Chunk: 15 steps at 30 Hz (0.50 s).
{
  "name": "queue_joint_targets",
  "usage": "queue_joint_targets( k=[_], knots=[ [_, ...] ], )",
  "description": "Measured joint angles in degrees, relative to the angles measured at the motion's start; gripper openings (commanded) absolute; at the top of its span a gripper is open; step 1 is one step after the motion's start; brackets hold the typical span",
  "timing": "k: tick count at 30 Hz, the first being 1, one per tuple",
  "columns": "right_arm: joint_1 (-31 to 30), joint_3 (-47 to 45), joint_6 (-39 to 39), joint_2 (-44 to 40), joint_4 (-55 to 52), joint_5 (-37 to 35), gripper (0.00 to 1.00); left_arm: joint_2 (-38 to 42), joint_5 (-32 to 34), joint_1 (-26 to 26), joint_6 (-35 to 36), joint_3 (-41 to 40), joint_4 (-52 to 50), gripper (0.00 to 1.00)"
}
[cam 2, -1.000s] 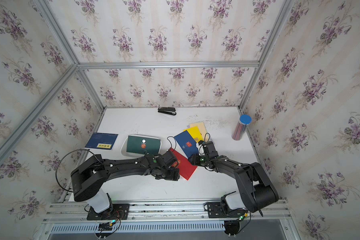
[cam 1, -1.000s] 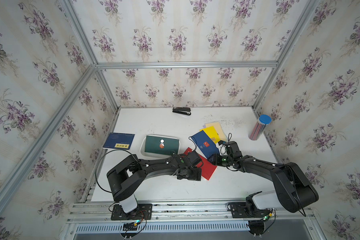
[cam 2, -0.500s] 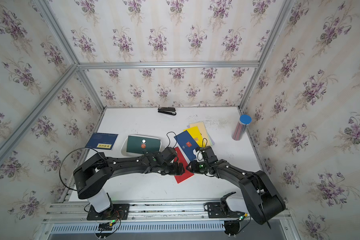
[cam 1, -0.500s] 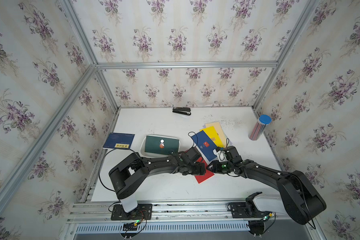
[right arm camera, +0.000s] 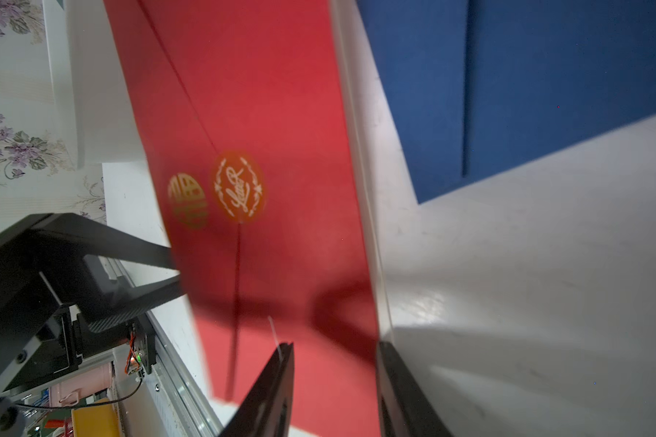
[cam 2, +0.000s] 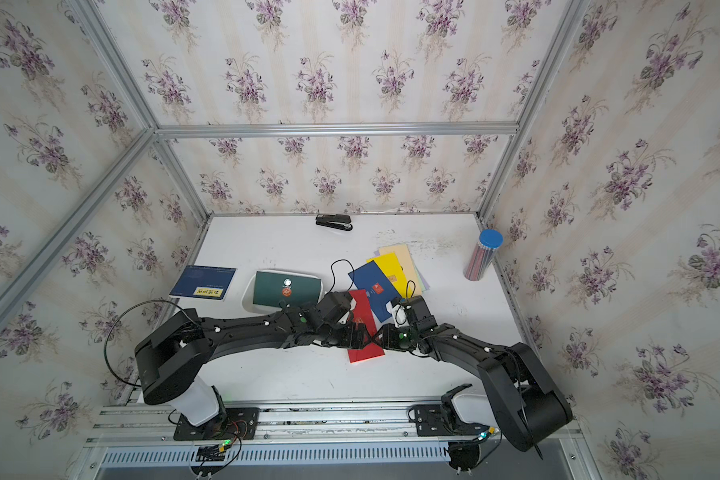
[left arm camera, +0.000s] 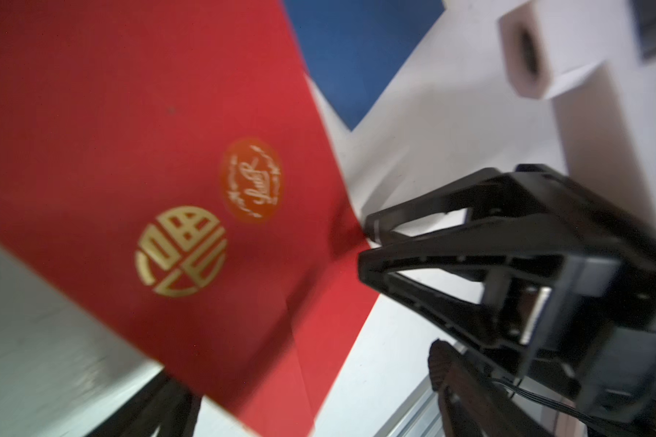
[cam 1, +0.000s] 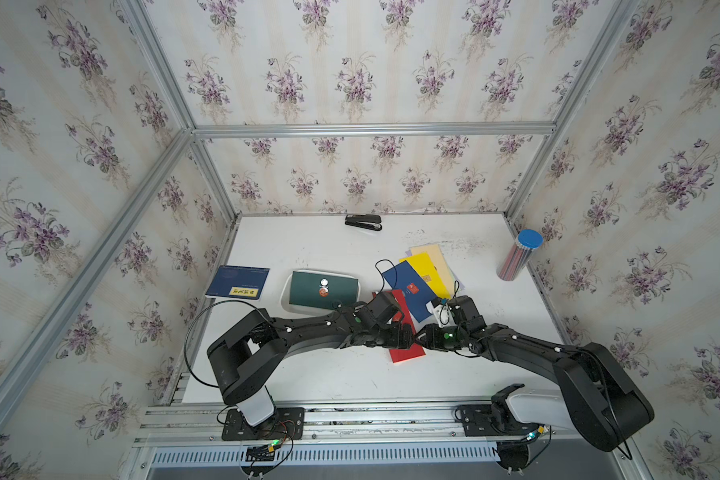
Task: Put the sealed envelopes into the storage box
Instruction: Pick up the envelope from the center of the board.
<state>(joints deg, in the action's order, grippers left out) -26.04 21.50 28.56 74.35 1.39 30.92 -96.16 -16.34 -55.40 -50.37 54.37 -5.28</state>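
Observation:
A red envelope (cam 1: pixel 409 352) (cam 2: pixel 366 349) lies front centre between both arms. My left gripper (cam 1: pixel 399 336) (left arm camera: pixel 307 378) is open at its left edge, and the paper passes across its jaws. My right gripper (cam 1: pixel 420 336) (right arm camera: pixel 334 348) straddles the right edge of this red envelope (right arm camera: pixel 250 113), its jaws narrow but still apart. The storage box (cam 1: pixel 285 296) (cam 2: pixel 248 298) holds a green envelope (cam 1: pixel 323 289). Navy (cam 1: pixel 408 286), yellow (cam 1: pixel 422 266) and cream (cam 1: pixel 433 254) envelopes fan out behind the grippers.
A dark blue book (cam 1: pixel 238 281) lies left of the box. At the back edge sits a black stapler (cam 1: pixel 363 222). A clear pencil tube with a blue lid (cam 1: pixel 518 255) stands by the right wall. A cable loops over the navy envelope.
The right gripper has swung from the navy envelope down to the red envelope's edge and narrowed its jaws. The red envelope has turned to lie more front to back. The left gripper stayed open.

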Motion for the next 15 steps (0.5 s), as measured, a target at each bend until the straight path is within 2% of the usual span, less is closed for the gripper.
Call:
queue_joint_targets(
  k=[4,7,9,12,13,15],
  knots=[
    [-0.04,-0.39,0.17,-0.26,0.52,-0.02,0.41,0.63,-1.01,-0.09,0.98,0.04,2.38,0.9],
    [-0.04,-0.44,0.17,-0.26,0.74,-0.02,0.41,0.66,-1.44,-0.09,1.6,0.42,3.1,0.79],
    [-0.02,-0.48,0.17,-0.26,0.83,-0.02,0.4,0.48,-1.42,-0.09,2.05,1.25,3.06,0.68],
    [-0.04,-0.52,0.17,-0.33,0.87,-0.07,0.4,-0.28,-0.76,-0.07,2.84,3.21,1.79,0.42],
    [-0.04,-0.57,0.17,-0.37,0.87,-0.07,0.4,-0.52,-0.37,-0.09,3.15,3.82,0.96,0.3],
    [-0.04,-0.59,0.17,-0.42,0.87,-0.09,0.4,-1.05,0.37,-0.07,3.63,5.4,-1.38,0.17]
  ],
)
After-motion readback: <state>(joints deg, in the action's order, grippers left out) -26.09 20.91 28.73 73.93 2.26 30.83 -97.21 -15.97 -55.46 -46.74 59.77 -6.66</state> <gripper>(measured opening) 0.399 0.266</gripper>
